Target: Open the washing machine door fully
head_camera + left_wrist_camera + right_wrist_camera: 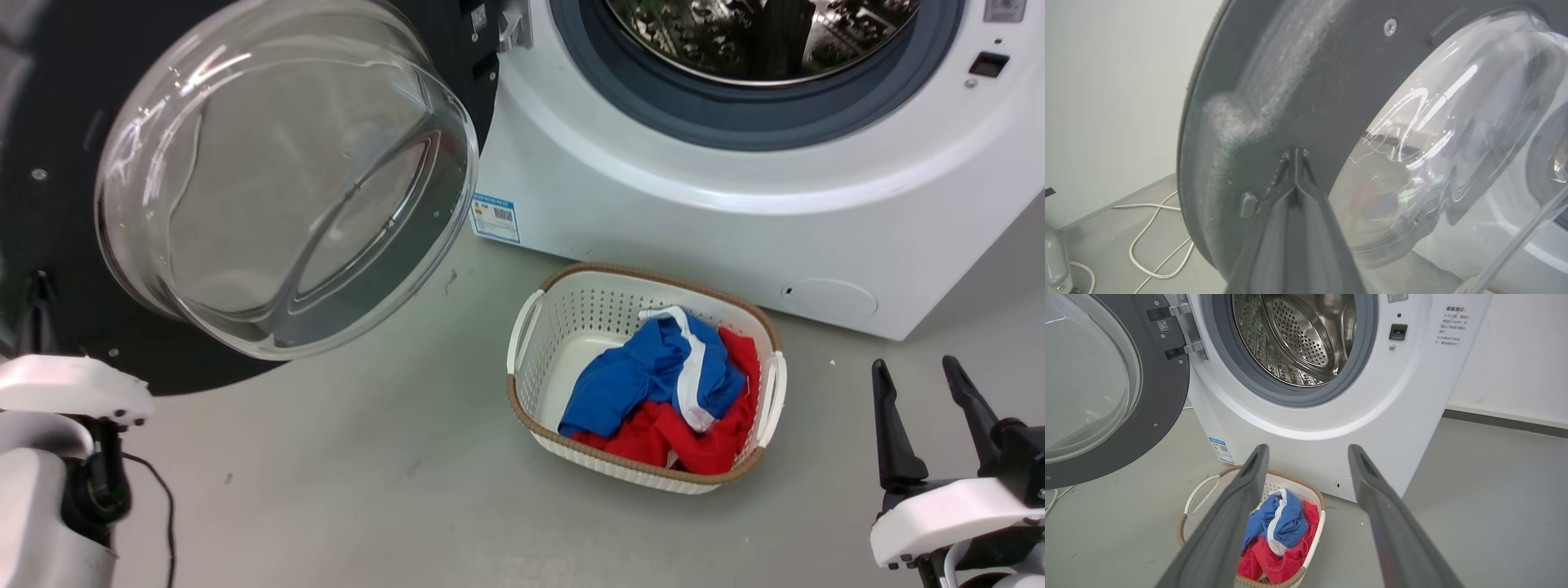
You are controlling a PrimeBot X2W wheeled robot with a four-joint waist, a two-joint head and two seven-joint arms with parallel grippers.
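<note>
Head view: the round glossy black washing machine door (286, 171), with its clear bulging glass window, stands wide open at the upper left. It is hinged to the left side of the white boxy front-loading washing machine (653, 188). The perforated steel drum (759, 33) is exposed inside the grey rubber ring. A white perforated plastic laundry basket with a brown woven rim (588, 314) stands on the grey floor (326, 490), just in front of the machine's lower front edge. A blue garment (637, 376) lies in it over a red one (710, 441). The right gripper (914, 363) is seen at the lower right, above bare floor, jaws released and spread, grasping nothing.

Left wrist view: the left gripper (1295, 152) is seen with jaws clenched together. The tips are set against the door's dark inner ring, just beside the glass bowl, and nothing is held between them. A white cable (1151, 245) lies on the floor near the wall edge.

Right wrist view: the spread fingers frame the basket. The door hangs at the left on its metal hinge (1186, 330), and the drum opening is fully uncovered.
</note>
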